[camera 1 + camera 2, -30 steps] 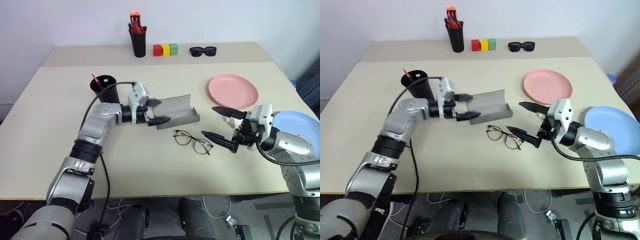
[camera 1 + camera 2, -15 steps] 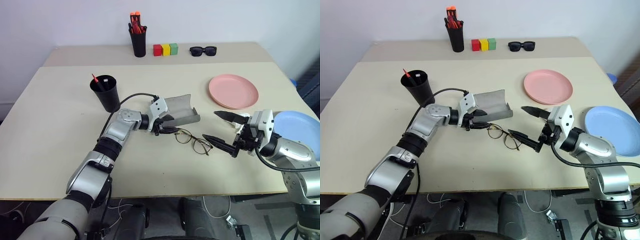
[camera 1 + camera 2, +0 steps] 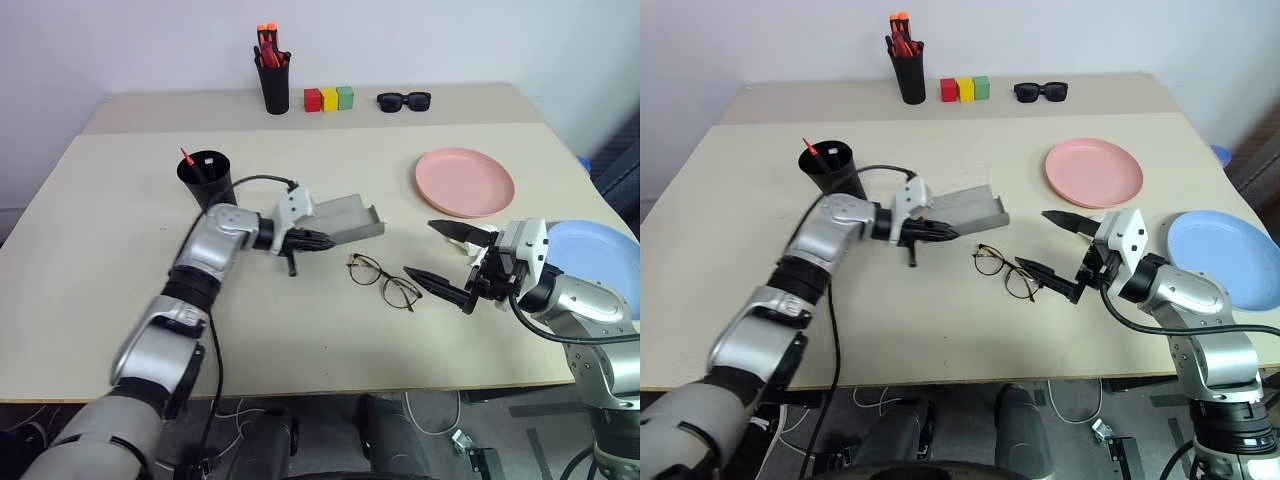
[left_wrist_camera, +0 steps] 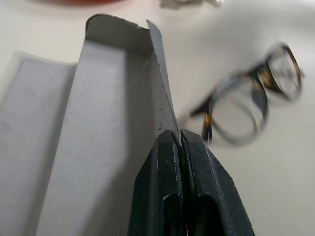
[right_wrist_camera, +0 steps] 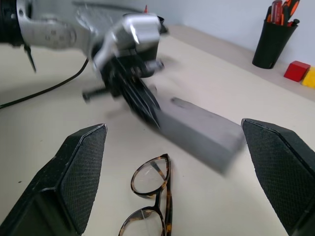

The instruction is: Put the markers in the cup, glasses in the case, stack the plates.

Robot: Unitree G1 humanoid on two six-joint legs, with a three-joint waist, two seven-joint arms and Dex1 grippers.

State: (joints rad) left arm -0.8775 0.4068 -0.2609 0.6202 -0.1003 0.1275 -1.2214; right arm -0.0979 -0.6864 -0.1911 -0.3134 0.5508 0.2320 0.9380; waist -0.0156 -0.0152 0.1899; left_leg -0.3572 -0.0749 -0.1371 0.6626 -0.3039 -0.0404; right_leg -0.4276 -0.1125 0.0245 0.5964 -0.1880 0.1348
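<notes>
My left pincer [image 3: 305, 240] is pressed together on the near edge of the case [image 3: 345, 220], pinching its thin grey wall, I judge to move and turn the open shell leftward before the glasses go in. My right pincer [image 3: 452, 262] hangs spread wide just beside the glasses [image 3: 385, 282], which lie on the counter [image 3: 300, 330] between the two pincers, in front of the case. That stance looks chosen for a pickup. Farther out, the cup [image 3: 205, 180] holds a red-capped marker [image 3: 187, 158], while the pink plate [image 3: 465, 182] and blue plate [image 3: 595, 262] sit apart, unstacked.
</notes>
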